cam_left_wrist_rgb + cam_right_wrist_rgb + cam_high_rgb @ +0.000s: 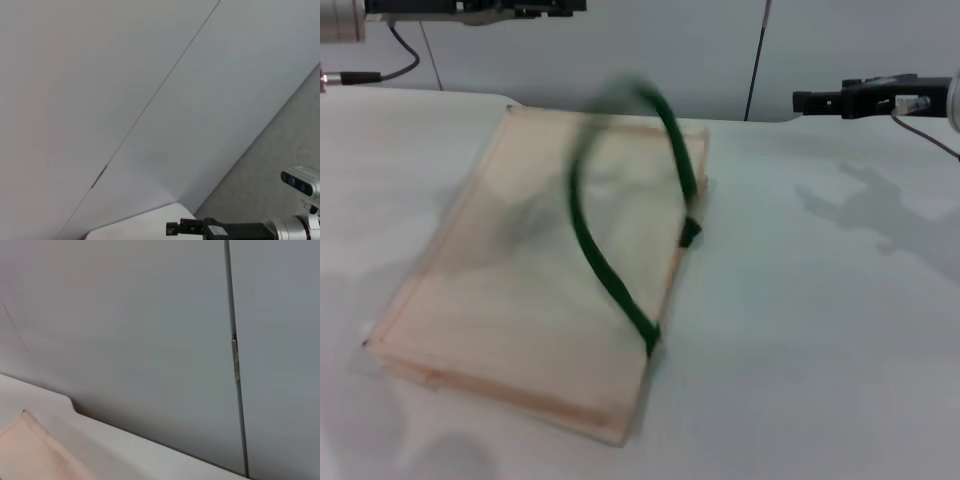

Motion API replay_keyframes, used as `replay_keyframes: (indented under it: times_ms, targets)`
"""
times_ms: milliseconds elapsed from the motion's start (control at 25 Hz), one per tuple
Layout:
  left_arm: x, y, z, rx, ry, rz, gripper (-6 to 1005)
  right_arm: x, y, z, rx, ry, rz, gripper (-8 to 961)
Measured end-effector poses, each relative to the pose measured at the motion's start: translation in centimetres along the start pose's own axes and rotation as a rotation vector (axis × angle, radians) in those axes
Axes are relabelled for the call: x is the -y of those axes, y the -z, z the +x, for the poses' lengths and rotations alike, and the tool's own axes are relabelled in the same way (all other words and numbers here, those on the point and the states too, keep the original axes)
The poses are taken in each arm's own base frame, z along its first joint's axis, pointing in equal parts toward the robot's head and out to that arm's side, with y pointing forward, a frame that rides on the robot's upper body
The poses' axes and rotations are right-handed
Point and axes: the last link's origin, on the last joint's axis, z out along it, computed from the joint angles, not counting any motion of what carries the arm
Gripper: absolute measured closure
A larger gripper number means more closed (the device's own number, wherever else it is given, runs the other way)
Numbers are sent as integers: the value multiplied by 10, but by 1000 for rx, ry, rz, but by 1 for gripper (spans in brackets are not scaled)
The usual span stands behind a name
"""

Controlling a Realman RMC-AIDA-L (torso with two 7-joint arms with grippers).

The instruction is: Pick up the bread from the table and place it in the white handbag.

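Note:
The white handbag (535, 290) lies flat on the white table (820, 330), cream-peach, with a dark green rope handle (610, 270) arching over its right side. The handle's upper part looks blurred. A corner of the bag also shows in the right wrist view (25, 450). The bread shows in no view. My left gripper (560, 6) is raised at the top left edge of the head view, behind the bag. My right gripper (805, 101) is raised at the far right, well apart from the bag. It also shows in the left wrist view (172, 228).
A grey panelled wall (650, 50) stands behind the table's back edge. The right arm's shadow (875, 215) falls on the table right of the bag. Cables (405, 60) hang near the left arm.

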Motion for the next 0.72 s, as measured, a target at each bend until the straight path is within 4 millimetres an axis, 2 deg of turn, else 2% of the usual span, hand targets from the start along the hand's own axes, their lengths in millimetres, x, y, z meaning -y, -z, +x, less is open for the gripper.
replay_keyframes:
  times_ms: [200, 520, 720]
  targets:
    - [0, -1, -1, 2, -4, -2, 540, 1, 0, 0, 2, -1, 7, 62]
    - [0, 0, 2, -56, -17, -9, 363, 2, 1, 0, 23, -9, 12, 62]
    - [4, 0, -9, -202, -154, 1, 259, 1, -1, 3, 136, -5, 31, 61]
